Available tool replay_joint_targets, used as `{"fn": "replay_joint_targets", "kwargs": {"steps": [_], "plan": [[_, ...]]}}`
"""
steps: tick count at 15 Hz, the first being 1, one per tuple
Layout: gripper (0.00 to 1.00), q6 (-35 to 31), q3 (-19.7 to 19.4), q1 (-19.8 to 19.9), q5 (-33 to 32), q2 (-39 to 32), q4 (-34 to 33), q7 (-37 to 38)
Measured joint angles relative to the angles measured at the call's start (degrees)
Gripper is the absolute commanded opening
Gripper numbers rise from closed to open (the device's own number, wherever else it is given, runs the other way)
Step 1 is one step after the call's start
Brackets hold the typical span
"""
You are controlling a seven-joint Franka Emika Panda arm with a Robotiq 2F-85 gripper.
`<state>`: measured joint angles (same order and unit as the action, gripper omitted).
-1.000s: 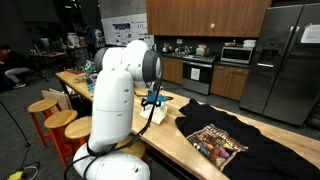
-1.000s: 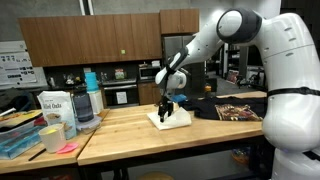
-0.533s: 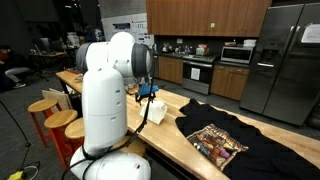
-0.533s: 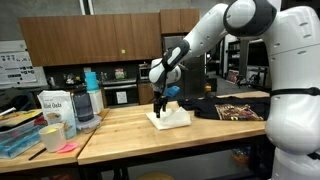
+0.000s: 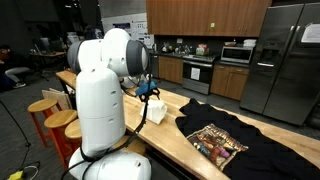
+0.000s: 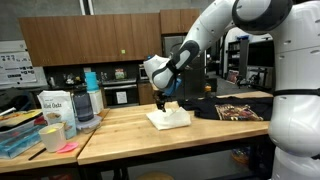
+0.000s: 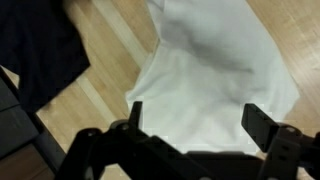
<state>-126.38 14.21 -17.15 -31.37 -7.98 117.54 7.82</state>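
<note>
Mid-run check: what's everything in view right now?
cloth: one, white, folded on the table under the gripper
shirt: one, black with a print, spread on the table beside the cloth
table: one, light wood
stools: four, wood seats, red legs, beside the table
tubs: several, white and blue, at the table's end
fridge: one, steel, back wall
gripper: one, black, open, above the cloth
</note>
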Motion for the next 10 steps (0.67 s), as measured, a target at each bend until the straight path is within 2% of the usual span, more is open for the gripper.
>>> {"fn": "replay_joint_targets", "kwargs": {"steps": [5, 10], "plan": [[1.0, 2.9, -1.39, 0.02, -2.03, -2.11, -0.13, 5.83], [1.0, 2.62, -1.88, 0.29, -0.5, -2.84, -0.03, 6.28]]}}
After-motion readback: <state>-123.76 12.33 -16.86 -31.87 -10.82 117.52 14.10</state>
